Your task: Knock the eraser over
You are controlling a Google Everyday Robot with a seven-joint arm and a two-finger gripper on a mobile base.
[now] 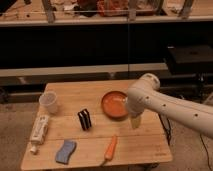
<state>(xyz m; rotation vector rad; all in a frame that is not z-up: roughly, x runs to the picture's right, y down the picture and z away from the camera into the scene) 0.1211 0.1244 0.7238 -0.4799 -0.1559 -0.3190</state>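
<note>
The eraser [84, 119], a small black block with a pale stripe, stands upright near the middle of the wooden table [75, 97]. My gripper [135, 122] hangs from the white arm [165, 107] over the table's right part, just right of the orange plate [114, 104] and well right of the eraser. It touches nothing that I can see.
A clear plastic cup [48, 102] stands at the left. A white tube [39, 131] lies along the left edge. A wavy blue sponge [65, 151] and a carrot [110, 149] lie near the front edge. Dark shelving runs behind the table.
</note>
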